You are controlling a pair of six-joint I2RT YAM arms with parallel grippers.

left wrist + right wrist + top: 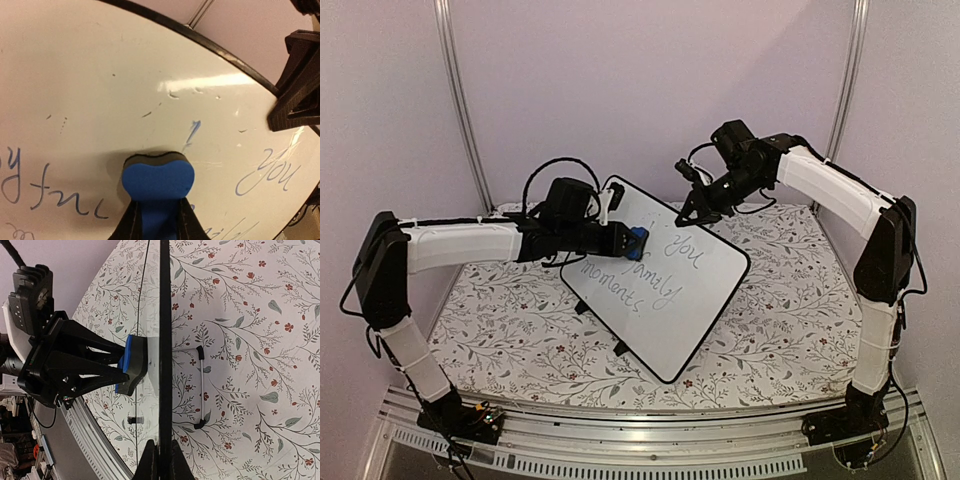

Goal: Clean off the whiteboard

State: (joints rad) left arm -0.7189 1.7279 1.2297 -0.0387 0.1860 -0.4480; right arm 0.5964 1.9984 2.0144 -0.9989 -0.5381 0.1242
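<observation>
The whiteboard [692, 300] stands tilted mid-table. The right gripper [692, 213] pinches its far edge, jaws closed. The left gripper [629, 240] clamps the eraser [638, 241] against its far-left part. That corner looks wiped; "you", "family" and "moments" are left to erase.

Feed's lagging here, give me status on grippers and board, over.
Left gripper shut on eraser, pressed to whiteboard. Right gripper clamps whiteboard edge. Handwriting not yet erased. Nothing blocking.

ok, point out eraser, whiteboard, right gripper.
blue eraser [157, 177]: left wrist view, middle of its blue foam.
whiteboard [702, 298]: top external view, bare white patch.
right gripper [161, 447]: right wrist view, between fingertips clamping board edge.
</observation>
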